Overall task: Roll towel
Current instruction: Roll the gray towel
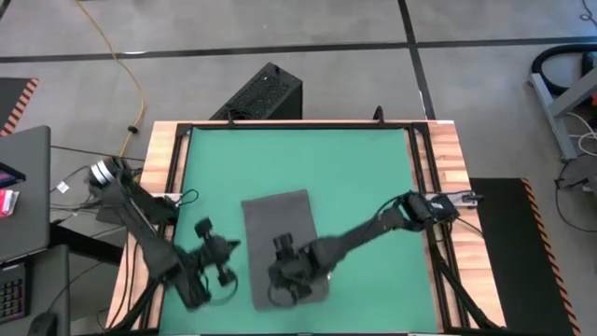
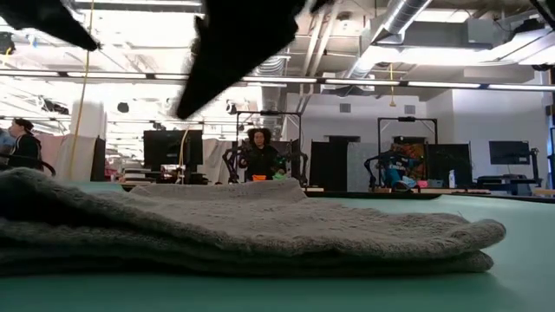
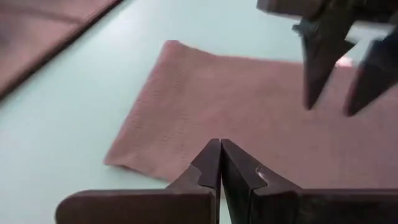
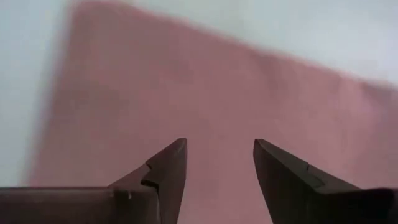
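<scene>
The dark grey towel [image 1: 280, 233] lies folded in layers on the green table top [image 1: 298, 159]; in the low view its stacked edges [image 2: 260, 243] rest flat on the table. My left gripper [image 1: 233, 246] is shut and sits at the towel's left edge, with the cloth just ahead of its tips [image 3: 221, 146]. My right gripper [image 1: 280, 280] is open and hangs over the towel's near part, fingers pointing down, with cloth below the gap [image 4: 217, 149]. It also shows in the left wrist view [image 3: 336, 68], clear of the cloth.
Bare green table lies beyond the towel toward the far edge [image 1: 298, 149]. A wooden frame [image 1: 163, 177] borders the table. A black box [image 1: 266, 93] stands on the floor behind the far edge. People [image 2: 258, 152] are in the room beyond the table.
</scene>
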Action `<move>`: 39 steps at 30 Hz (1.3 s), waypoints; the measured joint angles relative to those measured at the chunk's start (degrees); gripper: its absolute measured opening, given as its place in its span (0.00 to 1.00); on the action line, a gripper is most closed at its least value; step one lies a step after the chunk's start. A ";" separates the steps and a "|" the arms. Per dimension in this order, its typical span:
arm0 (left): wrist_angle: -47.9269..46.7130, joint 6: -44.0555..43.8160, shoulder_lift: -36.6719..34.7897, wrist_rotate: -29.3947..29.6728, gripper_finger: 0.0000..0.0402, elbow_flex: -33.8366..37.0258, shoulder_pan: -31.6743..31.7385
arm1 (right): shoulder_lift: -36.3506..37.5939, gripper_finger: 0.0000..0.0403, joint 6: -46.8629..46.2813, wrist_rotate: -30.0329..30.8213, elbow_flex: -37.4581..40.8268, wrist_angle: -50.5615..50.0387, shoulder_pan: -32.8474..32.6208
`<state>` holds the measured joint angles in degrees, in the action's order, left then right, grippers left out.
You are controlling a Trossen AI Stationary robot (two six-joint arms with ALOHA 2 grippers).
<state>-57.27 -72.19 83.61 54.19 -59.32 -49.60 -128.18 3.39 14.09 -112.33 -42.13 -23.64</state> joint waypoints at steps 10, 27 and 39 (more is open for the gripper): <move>22.70 33.40 -19.15 -8.39 0.08 12.74 19.71 | 3.67 0.52 10.00 -7.65 0.00 -19.46 15.21; 45.99 65.12 -20.78 -38.41 0.35 25.30 52.54 | 2.47 0.61 22.66 -22.05 0.00 -18.02 36.85; 52.85 67.19 -20.74 -51.97 0.35 31.49 61.98 | -0.63 0.61 21.71 -25.34 0.18 -11.89 35.41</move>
<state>-4.42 -5.00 62.87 2.21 -27.83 12.38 -128.80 25.09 -11.25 -112.15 -54.02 11.77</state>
